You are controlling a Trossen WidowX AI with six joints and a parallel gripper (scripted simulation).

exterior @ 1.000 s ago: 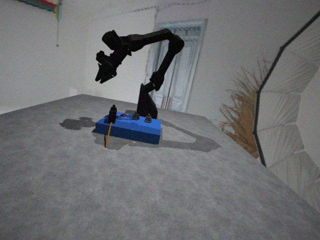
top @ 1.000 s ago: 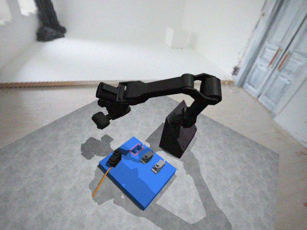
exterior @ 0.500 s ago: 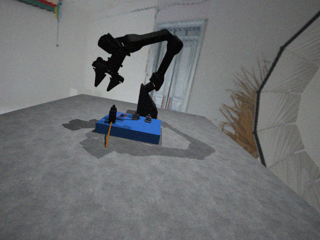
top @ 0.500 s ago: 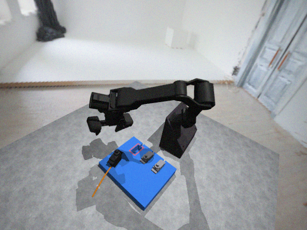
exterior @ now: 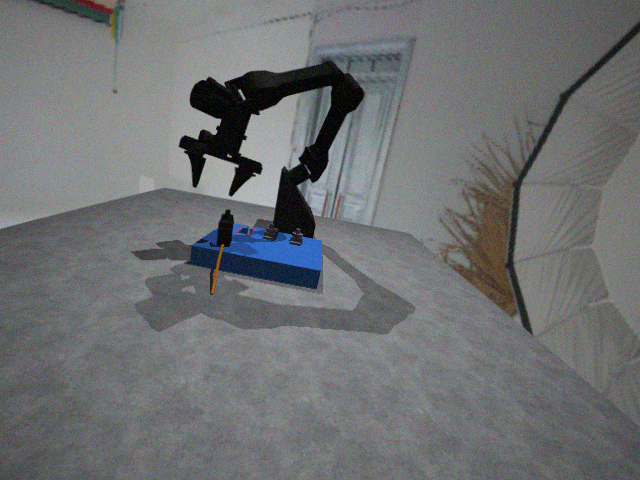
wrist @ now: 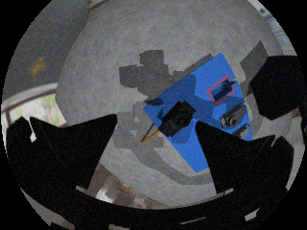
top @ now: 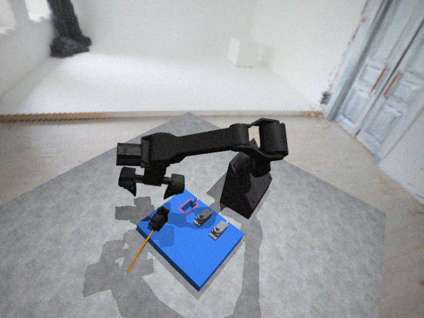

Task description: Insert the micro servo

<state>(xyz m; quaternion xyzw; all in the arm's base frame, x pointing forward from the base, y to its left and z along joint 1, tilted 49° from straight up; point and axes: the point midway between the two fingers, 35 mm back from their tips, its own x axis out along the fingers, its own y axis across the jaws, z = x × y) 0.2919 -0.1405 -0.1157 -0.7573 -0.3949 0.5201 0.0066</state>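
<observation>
The small black micro servo with its orange cable stands at the blue deck's left corner, lower left of the red-outlined pocket. The black gripper hangs above, spread wide and empty. Perched by the edge, the servo could topple if a finger clips it on descent.

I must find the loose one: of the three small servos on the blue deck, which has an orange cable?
The black micro servo at the blue deck's corner nearest the open gripper. The two grey servos show no cable.
</observation>
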